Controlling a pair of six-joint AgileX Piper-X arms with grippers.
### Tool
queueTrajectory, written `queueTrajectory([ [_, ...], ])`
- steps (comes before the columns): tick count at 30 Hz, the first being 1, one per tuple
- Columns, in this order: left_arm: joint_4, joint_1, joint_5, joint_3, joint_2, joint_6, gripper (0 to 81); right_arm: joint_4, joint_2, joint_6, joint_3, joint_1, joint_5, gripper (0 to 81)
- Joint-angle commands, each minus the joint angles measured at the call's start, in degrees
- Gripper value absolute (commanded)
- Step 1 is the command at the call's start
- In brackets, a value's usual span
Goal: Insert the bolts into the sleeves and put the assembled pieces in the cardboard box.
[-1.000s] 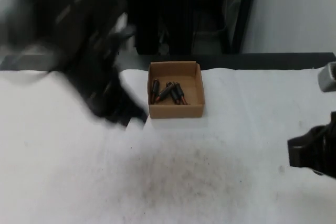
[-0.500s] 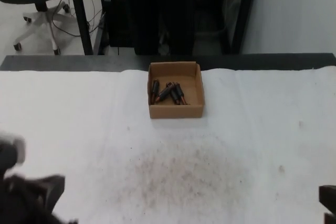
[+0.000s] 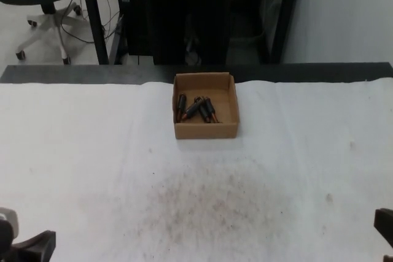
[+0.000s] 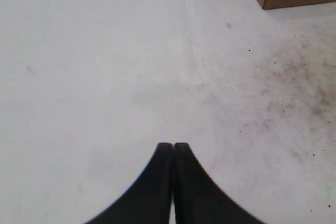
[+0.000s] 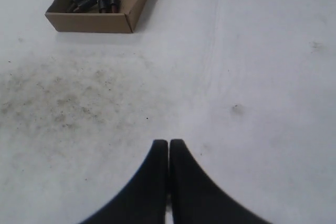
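Moved: both arms have pulled away from the middle of the bench. A second ago a dark blur swept past the upper left, close to the box, and another arm stood at the right edge. Now the left arm [image 3: 27, 248] is a dark sliver in the lower left corner and the right arm [image 3: 384, 226] a sliver in the lower right.
Unmoved: the cardboard box [image 3: 206, 130] and its load sit just as they did.
Left gripper [image 4: 172, 146]: clenched on nothing, its two fingers pressed together above bare sheet, with the box corner at the upper right of its own view.
Right gripper [image 5: 168, 143]: likewise pinched together and empty, with the box at the upper left of its view.
Progress: as far as I can judge, the job looks finished or nearly so. Several assembled pieces [image 3: 198, 108] lie in the box, and I see no loose bolt or sleeve on the white sheet [image 3: 92, 151].
Box: open-topped, brown, upper centre of the high view, well apart from both grippers.
Pieces: short dark cylinders with a reddish tint at some ends, heaped at crossing angles toward one side; the exact count is hard to tell.
Sheet: a grey-brown speckled stain [image 3: 209, 194] below the box.
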Motion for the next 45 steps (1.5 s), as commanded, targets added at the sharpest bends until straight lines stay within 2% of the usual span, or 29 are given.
queueTrajectory([
  [1,-1.45,-0.11,0.81,-0.09,-0.49,-0.45,0.1,-1.12,-0.21,0.02,-0.1,-0.29,0.41,0.8],
  [23,-2.01,-0.11,1.61,-0.09,-0.7,-0.45,0.1,-1.36,-0.6,0.02,-0.1,-0.29,0.41,0.8],
  [30,-1.39,-0.11,1.61,0.16,-4.94,-0.45,0.1,-1.22,-5.51,0.02,1.02,-0.69,0.41,0.8],
  [38,-1.4,-0.11,1.61,6.51,-12.37,-0.45,0.1,-1.09,-14.47,0.02,6.6,-0.69,0.41,0.8],
  [45,-1.4,-0.11,1.67,9.05,-12.37,-0.45,0.1,-0.69,-14.6,0.02,9.77,-0.69,0.41,0.8],
])
